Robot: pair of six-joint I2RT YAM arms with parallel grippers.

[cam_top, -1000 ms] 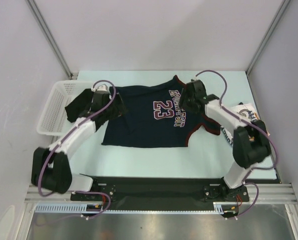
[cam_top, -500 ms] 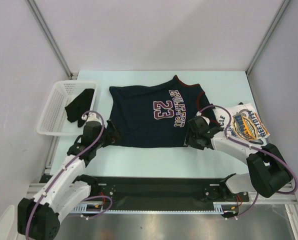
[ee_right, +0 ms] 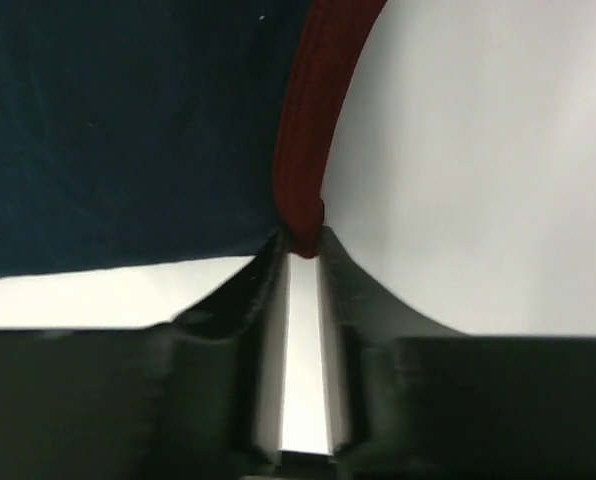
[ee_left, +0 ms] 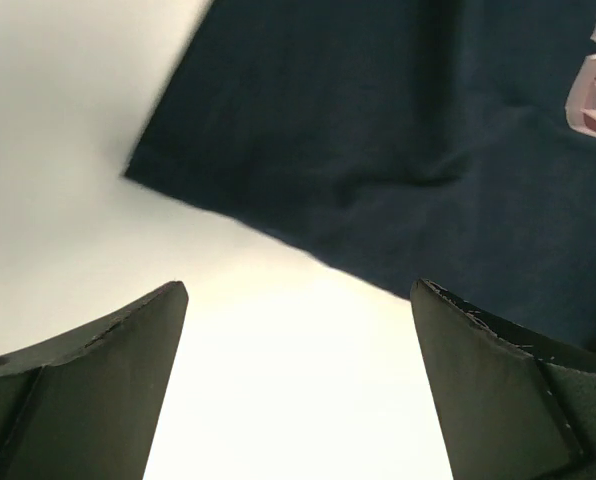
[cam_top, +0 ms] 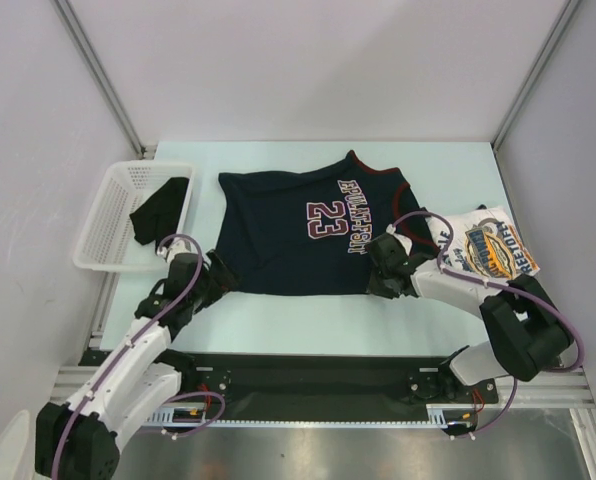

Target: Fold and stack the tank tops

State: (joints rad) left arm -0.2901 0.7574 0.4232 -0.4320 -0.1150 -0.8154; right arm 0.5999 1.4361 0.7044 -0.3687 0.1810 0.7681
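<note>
The right claw [ee_right: 302, 248] has just pinched the red edge [ee_right: 313, 120] of the navy top [cam_top: 288, 230], flat on the desk [cam_top: 308, 320]. The left claw [ee_left: 298, 300] hangs wide open, so folding can start soon.

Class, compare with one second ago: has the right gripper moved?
Yes. The right gripper came nearer the black base plate, from the far shoulder of the navy tank top to its near right corner.

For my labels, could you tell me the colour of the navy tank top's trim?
Dark red trim, best seen in the right wrist view.
</note>
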